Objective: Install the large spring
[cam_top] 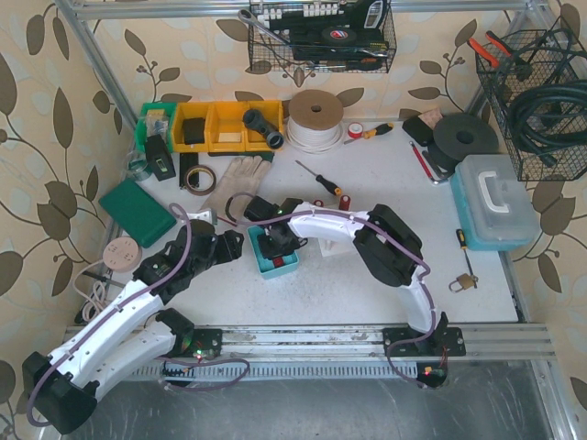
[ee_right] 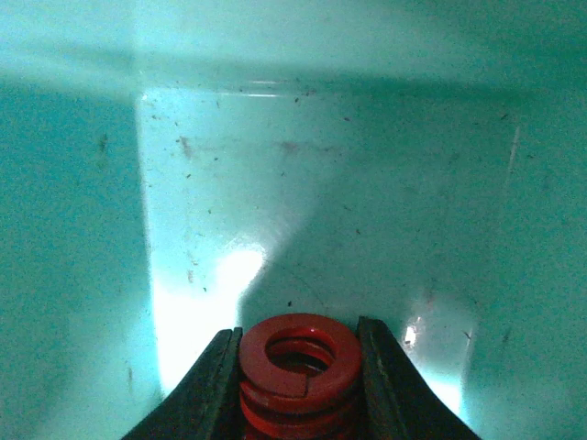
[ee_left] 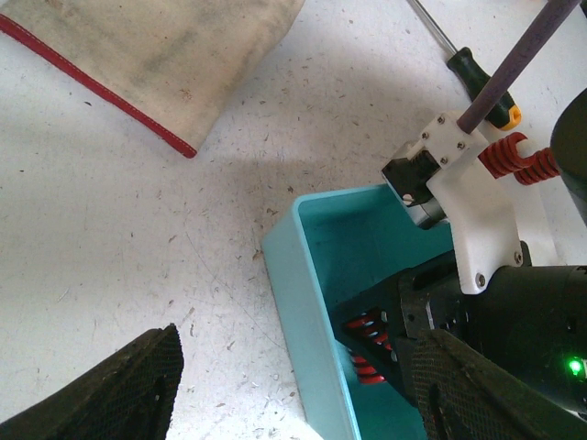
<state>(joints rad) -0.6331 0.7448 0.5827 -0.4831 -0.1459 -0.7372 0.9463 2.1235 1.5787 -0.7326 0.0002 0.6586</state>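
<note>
A teal bin stands on the white table in front of the arms. My right gripper reaches down into it, shut on a red coil spring, which is held upright between its fingers just above the bin's floor. The left wrist view shows the same spring low inside the bin. My left gripper is open and empty. It hangs above the table and appears in the top view just left of the bin.
Another red spring lies on the table beyond the bin, next to a screwdriver. A work glove lies behind the bin. A green box is at the left, a blue toolbox and a padlock at the right.
</note>
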